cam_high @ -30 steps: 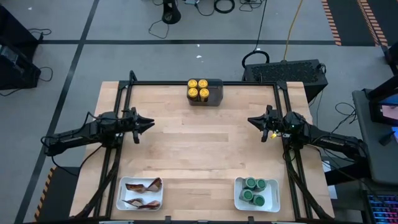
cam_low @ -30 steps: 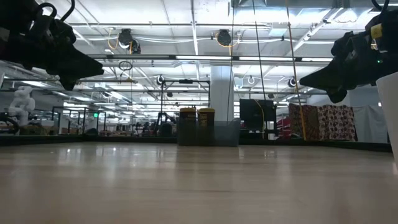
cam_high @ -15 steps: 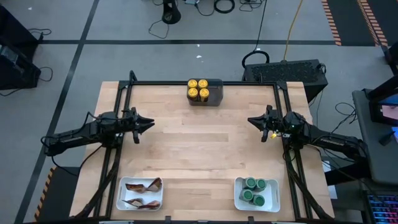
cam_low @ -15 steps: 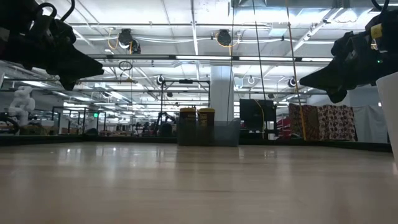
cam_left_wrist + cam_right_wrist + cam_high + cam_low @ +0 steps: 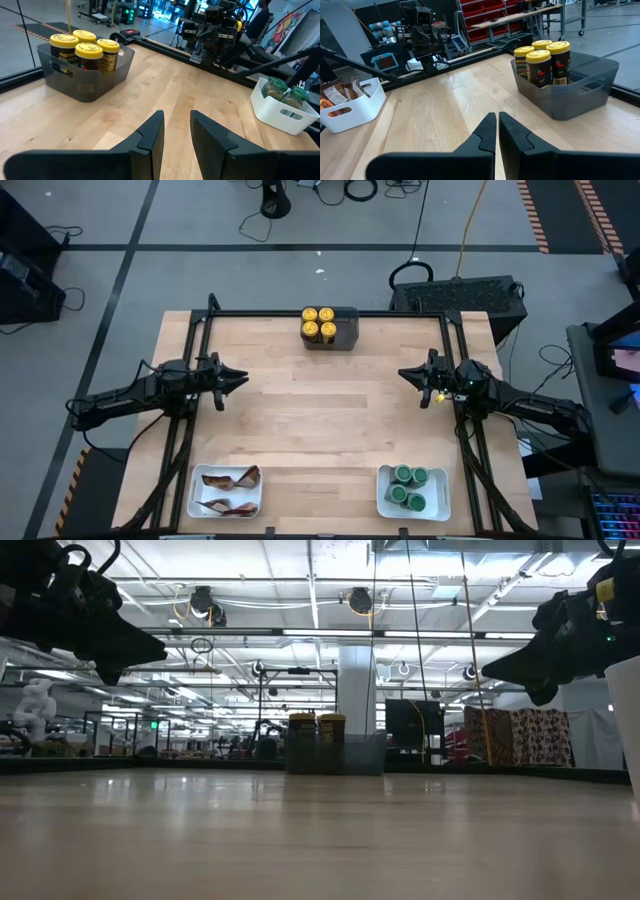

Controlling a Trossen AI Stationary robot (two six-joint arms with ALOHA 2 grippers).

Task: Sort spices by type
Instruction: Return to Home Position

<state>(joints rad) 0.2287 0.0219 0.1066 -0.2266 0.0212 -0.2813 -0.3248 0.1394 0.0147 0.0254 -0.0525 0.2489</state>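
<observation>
**While Both Arms Hover, Spices Sit Sorted in Three Containers**

Though neither claw holds anything, both hang above the bare middle of the wooden table (image 5: 320,420), pointing at each other from opposite sides. The left gripper (image 5: 243,378) sits over the table's left side, its two fingers (image 5: 150,132) parted by a narrow gap. The right gripper (image 5: 402,373) sits over the right side, its fingers (image 5: 487,127) closed together with only a thin seam between them.

Four yellow-lidded jars (image 5: 320,321) stand packed together in the dark grey bin (image 5: 347,328) at the far edge, midway along it. At the near corner on the left arm's side, a white tray (image 5: 196,490) holds the brown-orange packets (image 5: 230,478), propped up and leaning. At the near corner on the right arm's side, a second white tray (image 5: 383,498) holds the green-lidded jars (image 5: 408,485), upright and touching. All three containers lie well apart from the grippers.
</observation>
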